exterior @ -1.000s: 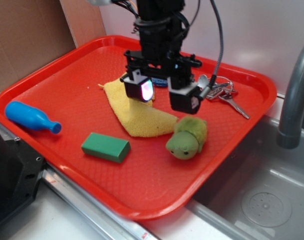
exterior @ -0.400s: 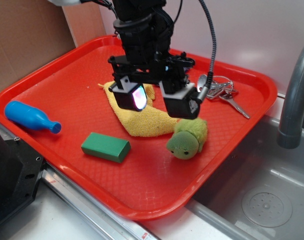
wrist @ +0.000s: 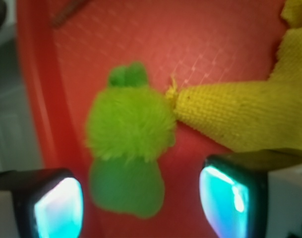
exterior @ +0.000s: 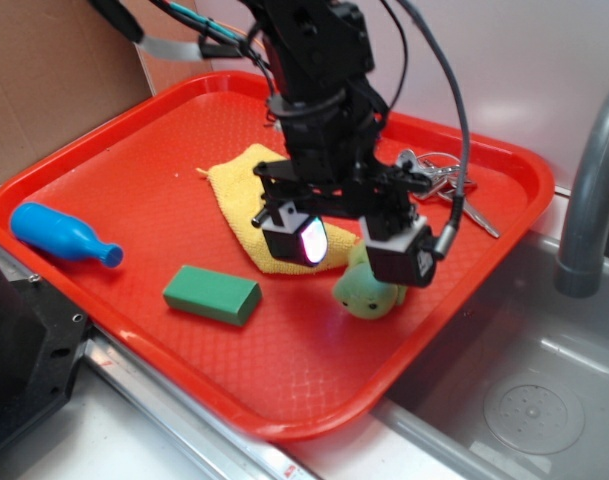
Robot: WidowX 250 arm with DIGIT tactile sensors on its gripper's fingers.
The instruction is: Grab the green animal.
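Roughly halfway: claw (exterior: 349,252) spread wide, empty, poised above green turtle (wrist: 128,148) near front right of red tray (exterior: 104,160), beside yellow cloth (wrist: 240,114). Left: descend, straddle shell, close, lift.

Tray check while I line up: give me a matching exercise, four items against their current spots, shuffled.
Items:
1. green animal
2. green block
3. blue bottle
4. keys

Spots:
A. far side of the tray, near the faucet
B. left edge of the tray
C. under the open claw
D. front of the tray, left of the claw

Pairs: 1-C, 2-D, 3-B, 4-A
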